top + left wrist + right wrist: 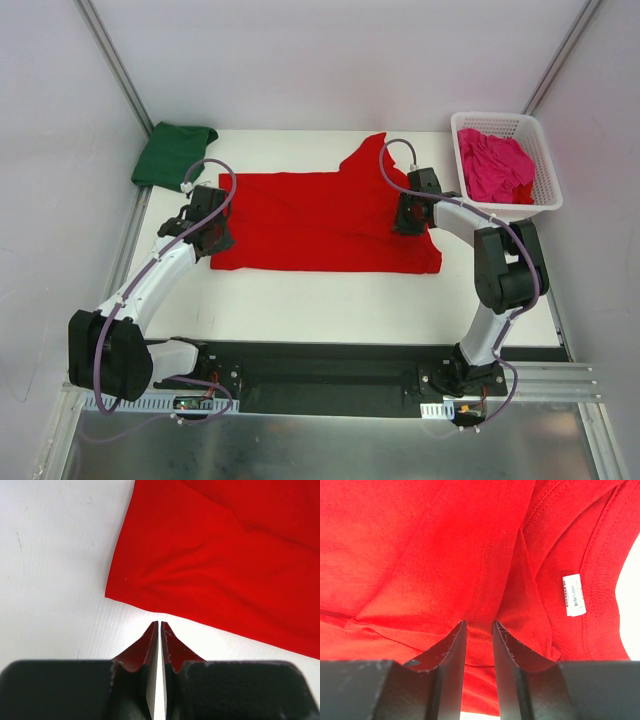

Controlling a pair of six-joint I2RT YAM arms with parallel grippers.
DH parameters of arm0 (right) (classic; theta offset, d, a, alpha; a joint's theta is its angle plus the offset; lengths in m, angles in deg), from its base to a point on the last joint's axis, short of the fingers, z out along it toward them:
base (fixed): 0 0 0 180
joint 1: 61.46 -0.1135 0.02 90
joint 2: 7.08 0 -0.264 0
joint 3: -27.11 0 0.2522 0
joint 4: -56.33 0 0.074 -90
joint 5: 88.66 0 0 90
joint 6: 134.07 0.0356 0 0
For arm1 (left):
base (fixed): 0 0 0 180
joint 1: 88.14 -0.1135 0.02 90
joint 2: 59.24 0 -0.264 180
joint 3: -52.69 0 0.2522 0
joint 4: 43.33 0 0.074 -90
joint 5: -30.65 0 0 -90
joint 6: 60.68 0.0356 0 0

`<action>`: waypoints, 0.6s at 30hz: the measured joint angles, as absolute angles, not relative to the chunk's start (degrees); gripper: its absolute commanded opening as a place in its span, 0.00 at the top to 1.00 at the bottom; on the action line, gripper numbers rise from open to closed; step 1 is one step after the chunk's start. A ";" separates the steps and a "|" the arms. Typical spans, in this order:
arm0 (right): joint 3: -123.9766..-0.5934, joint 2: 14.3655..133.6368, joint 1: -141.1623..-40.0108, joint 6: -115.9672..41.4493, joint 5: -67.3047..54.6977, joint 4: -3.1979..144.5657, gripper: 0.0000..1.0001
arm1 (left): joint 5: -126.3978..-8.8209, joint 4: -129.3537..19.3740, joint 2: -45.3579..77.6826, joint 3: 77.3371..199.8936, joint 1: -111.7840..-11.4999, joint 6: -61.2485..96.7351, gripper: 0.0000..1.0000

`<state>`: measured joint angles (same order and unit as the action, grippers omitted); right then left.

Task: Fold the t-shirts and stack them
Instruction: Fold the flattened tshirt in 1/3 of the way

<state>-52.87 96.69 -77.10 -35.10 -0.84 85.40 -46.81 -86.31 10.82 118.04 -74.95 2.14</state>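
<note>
White table [300,300], left gripper [159,626] closed beside red t-shirt [320,220], right gripper [479,625] narrowly parted on it (near collar [600,555]), grip unclear.

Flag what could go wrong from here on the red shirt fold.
1. The left fingers are shut over bare table, just short of the red t-shirt hem, and hold no cloth. A fold started now would likely be one-sided and skew.
2. The right fingers straddle wrinkled cloth near the neck label. They may pinch several layers, or only a thin ridge that slips out.
</note>
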 measured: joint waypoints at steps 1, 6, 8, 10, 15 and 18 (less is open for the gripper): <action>-52.84 96.69 -77.10 -35.10 -0.88 85.38 0.82 | -46.81 -86.31 10.82 118.04 -74.95 2.14 0.95; -52.84 96.69 -77.08 -34.99 -1.17 85.40 0.98 | -46.77 -86.31 10.82 118.04 -74.95 2.14 0.95; -52.87 96.69 -77.08 -34.90 -1.32 85.40 0.98 | -46.77 -86.31 10.82 118.04 -74.95 2.14 0.95; -52.87 96.69 -77.05 -34.90 -1.60 85.40 0.98 | -46.77 -86.31 10.82 118.02 -74.95 2.14 0.95; -53.43 96.69 -77.08 -34.90 -2.98 85.62 0.98 | -46.77 -86.26 10.82 117.91 -74.95 2.14 0.95; -55.40 96.69 -77.05 -34.90 -4.33 85.66 0.98 | -46.77 -86.13 10.82 117.47 -74.95 2.14 0.95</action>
<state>-55.40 96.69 -77.05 -34.90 -4.33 85.66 -46.77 -86.13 10.82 117.47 -74.95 2.14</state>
